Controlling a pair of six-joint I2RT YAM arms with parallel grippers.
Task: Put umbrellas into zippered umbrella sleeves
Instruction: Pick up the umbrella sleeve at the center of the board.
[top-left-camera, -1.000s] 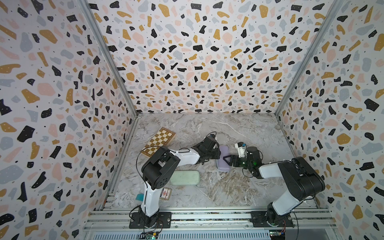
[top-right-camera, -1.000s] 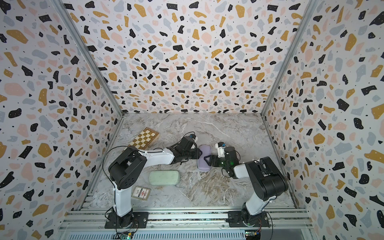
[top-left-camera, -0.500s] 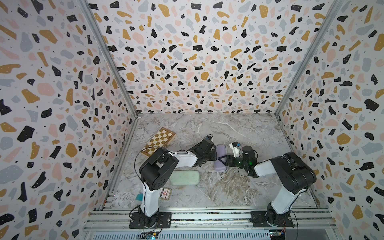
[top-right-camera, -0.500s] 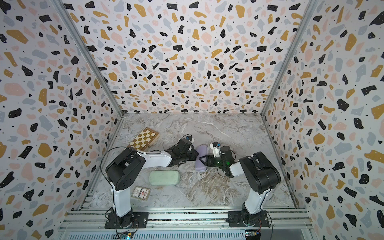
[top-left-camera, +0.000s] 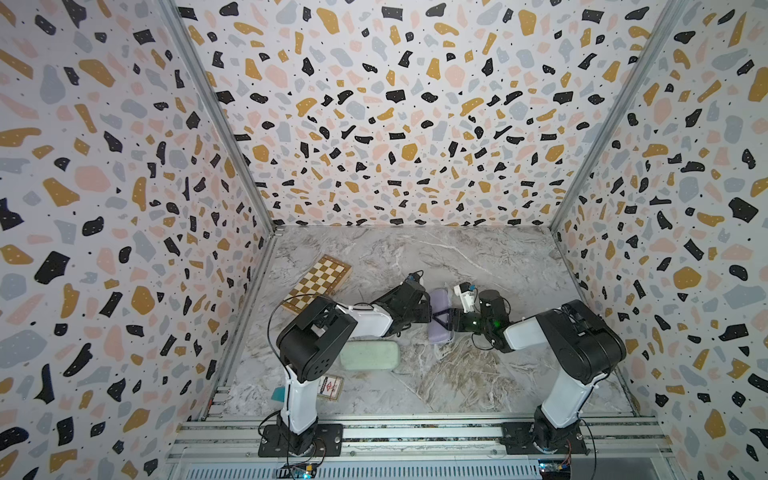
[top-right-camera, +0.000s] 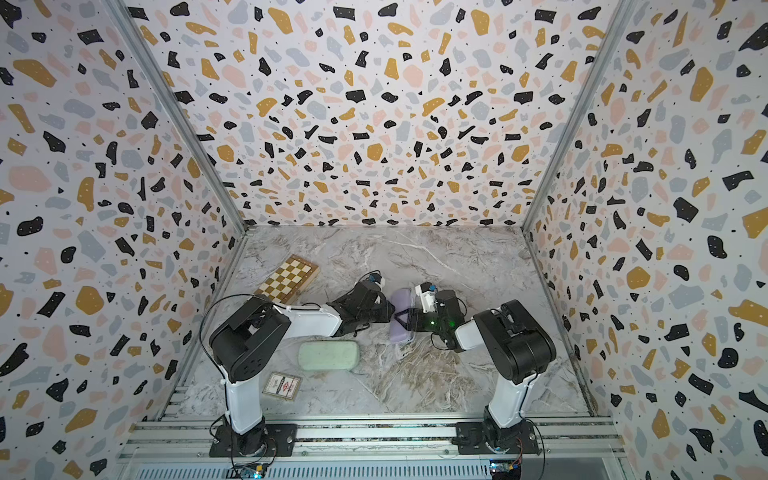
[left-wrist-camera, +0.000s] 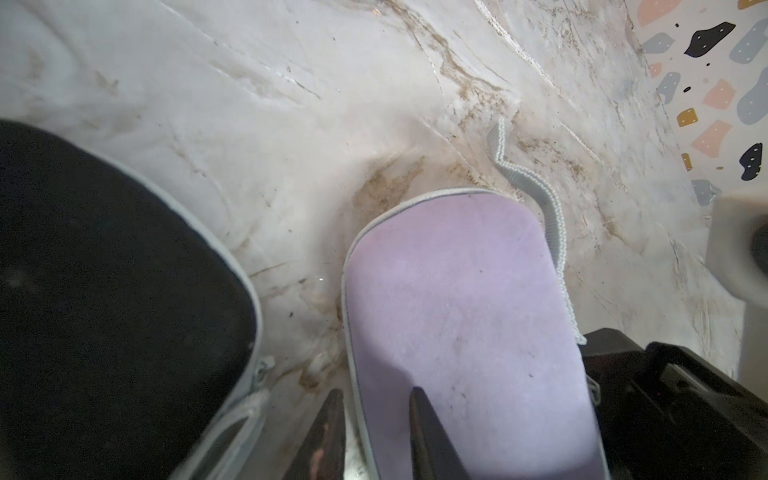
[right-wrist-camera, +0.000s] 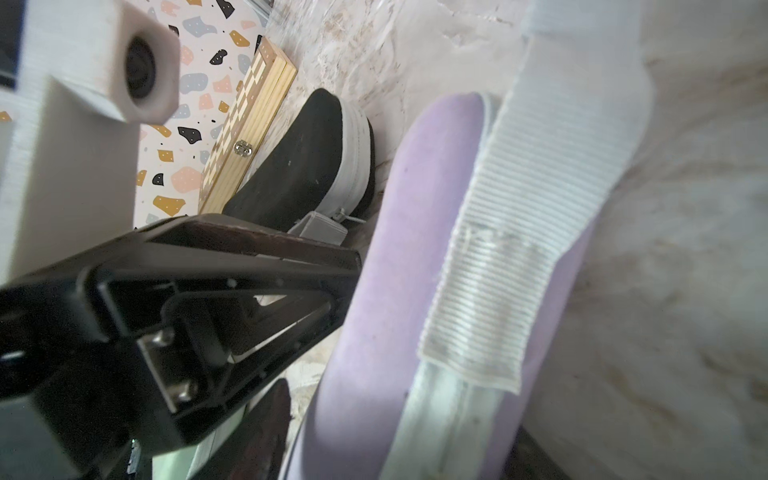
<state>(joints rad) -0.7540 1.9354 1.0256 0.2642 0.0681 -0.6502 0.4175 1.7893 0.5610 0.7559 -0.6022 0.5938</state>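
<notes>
The left gripper (left-wrist-camera: 374, 436) pinches the rim of the lilac rigid oblong zippered case (left-wrist-camera: 457, 311) between both tools, the right gripper (top-left-camera: 444, 320) straddles it, hold unclear; an uneven pull may twist it free

3 terrazzo-patterned walls (top-left-camera: 374, 104) enclose a grey marbled floor (top-left-camera: 478, 266) with metal rails (top-left-camera: 415, 432) along the front edge
</notes>
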